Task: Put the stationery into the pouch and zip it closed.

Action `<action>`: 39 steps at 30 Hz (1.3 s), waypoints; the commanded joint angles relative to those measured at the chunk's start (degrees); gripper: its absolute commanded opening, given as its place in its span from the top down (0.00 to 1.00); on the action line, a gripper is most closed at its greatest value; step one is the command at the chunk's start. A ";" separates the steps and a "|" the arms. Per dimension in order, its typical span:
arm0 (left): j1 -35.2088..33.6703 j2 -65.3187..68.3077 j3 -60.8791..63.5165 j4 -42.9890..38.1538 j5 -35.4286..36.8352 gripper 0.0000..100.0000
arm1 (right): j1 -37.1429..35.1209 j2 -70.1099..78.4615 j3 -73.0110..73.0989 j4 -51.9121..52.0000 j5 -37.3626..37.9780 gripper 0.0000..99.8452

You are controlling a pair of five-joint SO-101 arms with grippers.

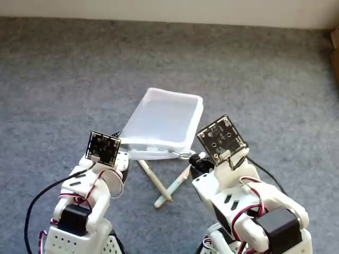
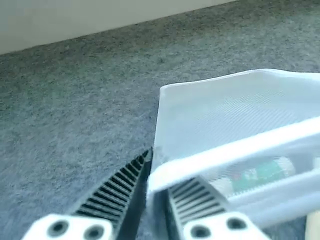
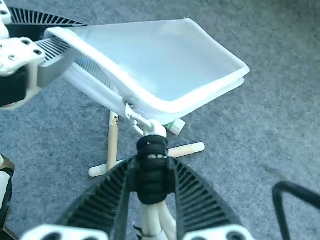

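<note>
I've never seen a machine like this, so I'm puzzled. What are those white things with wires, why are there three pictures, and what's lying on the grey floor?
Those white things are two small robot arms. One picture looks down from above. The other two come from little cameras on each arm's wrist. Held above the grey carpeted surface is a see-through white mesh pouch. The left gripper pinches one corner of its zip edge. The right gripper pinches the black-wrapped zip pull. In front of the pouch two thin pens lie crossed: a beige pen and a pale pen. Something green and white lies beneath the pouch.
</note>
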 commanded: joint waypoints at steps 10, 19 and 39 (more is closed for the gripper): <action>-7.69 0.22 -19.21 15.65 -0.79 0.99 | 0.04 -0.48 -2.68 -1.98 -0.53 0.96; -9.89 0.22 -27.03 19.60 -0.88 0.99 | 9.71 -0.40 -2.68 -4.09 -4.31 0.81; -16.31 35.74 -49.19 24.26 2.90 0.99 | 10.07 19.12 -2.68 -5.41 -5.01 0.82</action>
